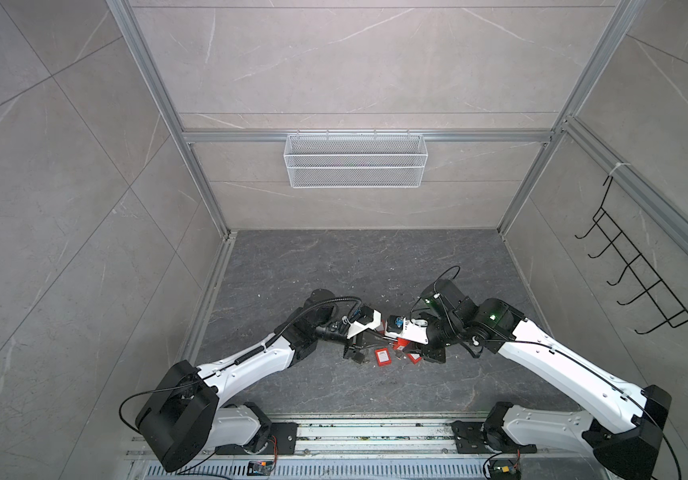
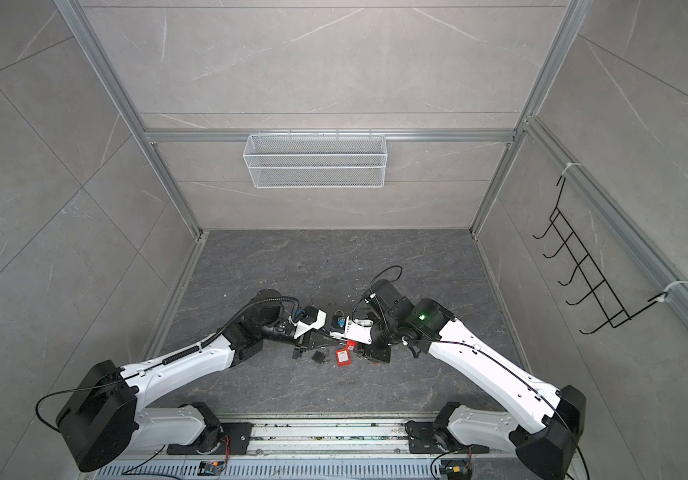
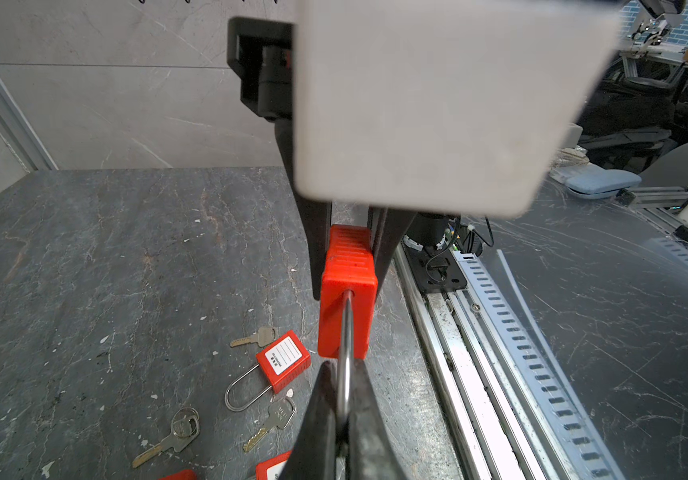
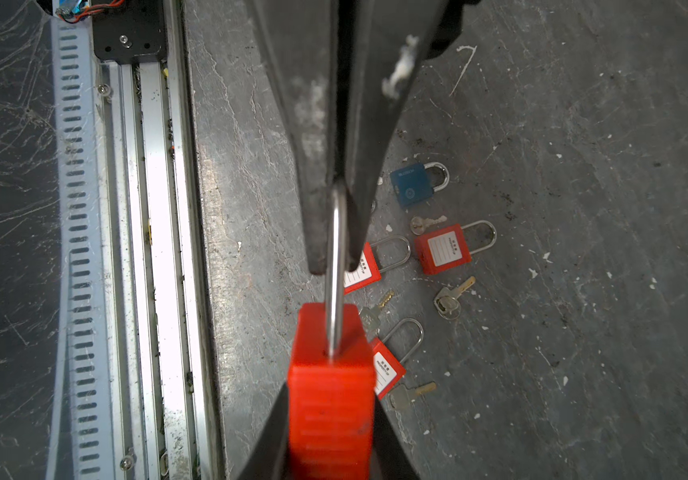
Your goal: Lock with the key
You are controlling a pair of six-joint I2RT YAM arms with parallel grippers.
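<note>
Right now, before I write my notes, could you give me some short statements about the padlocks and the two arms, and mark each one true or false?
1. Both grippers hold the same red padlock. True.
2. The left gripper has its jaws on the red body. False: its jaws pinch the shackle; the right gripper holds the body.
3. Every padlock lying on the table is red. False: one is a blue padlock.
4. Several keys lie loose on the table. True.
</note>
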